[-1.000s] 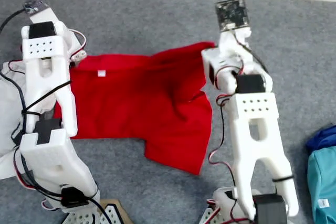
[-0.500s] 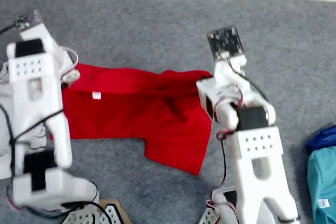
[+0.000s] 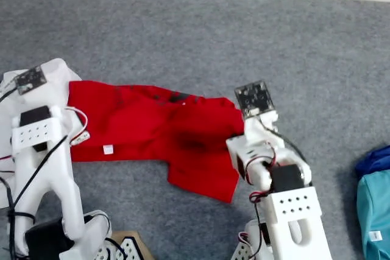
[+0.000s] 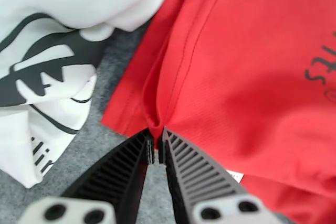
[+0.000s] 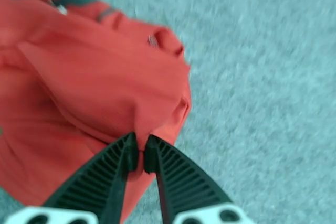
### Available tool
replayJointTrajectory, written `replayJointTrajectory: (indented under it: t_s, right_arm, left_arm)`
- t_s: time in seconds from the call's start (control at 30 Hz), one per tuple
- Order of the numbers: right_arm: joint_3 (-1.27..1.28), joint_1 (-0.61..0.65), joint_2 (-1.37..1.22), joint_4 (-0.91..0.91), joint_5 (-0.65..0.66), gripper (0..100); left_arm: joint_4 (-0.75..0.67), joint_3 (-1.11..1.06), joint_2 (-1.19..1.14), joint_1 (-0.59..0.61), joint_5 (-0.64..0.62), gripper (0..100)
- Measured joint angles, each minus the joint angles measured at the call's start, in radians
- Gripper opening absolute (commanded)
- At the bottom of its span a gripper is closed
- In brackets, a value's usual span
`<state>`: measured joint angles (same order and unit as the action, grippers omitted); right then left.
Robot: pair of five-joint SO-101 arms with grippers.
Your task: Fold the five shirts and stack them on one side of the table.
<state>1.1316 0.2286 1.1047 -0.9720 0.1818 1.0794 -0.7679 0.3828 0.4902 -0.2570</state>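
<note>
Seen from above, the left arm point(image 3: 42, 168) and the right arm point(image 3: 283, 193) are both cut off by the near edge, and their white wrist housings cover the spots where they meet the cloth. A white shirt point(image 3: 52, 71) at the far left is mostly hidden behind the left arm, with only a rounded corner showing. At the right edge, a teal shirt point(image 3: 376, 211) and a dark blue garment point(image 3: 373, 160) just above it are each cropped, so their shapes cannot be made out. The red shirt point(image 3: 152, 129) lies on the grey table surface point(image 3: 183, 28) between the two arms, its left end touching the white shirt. It is spread sideways and wrinkled, with one flap reaching toward the near edge beside the right arm. Dark lettering runs along its far edge, too small to read, and a small white label point(image 3: 108, 149) sits near its front left edge. In the left wrist view, the left gripper point(image 4: 156, 148) has its ribbed black jaws pressed together on a raised ridge of red fabric at the shirt's edge, next to the white shirt, which carries a bold black print. In the right wrist view, which is blurred, the right gripper point(image 5: 137, 156) is clamped on a bunched fold at the shirt's right end, with bare grey surface beyond.
</note>
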Motion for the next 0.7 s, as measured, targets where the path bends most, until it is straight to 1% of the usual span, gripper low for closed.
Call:
replayJointTrajectory:
  t_s: [0.1,0.23,0.5,0.7]
  right_arm:
    - [0.069,0.005,0.038,0.000,0.000,0.6]
    - [0.118,0.005,0.068,-0.040,0.021,0.6]
    - [0.126,-0.014,0.153,-0.109,0.035,0.6]
    - [0.178,-0.063,0.201,-0.129,0.098,0.6]
  left_arm:
    - [-0.035,-0.025,0.000,0.034,0.044,1]
    - [-0.044,-0.026,-0.008,0.066,0.075,1]
    - [-0.072,-0.028,-0.064,0.075,0.078,1]
    - [-0.109,-0.028,-0.121,0.089,0.078,1]
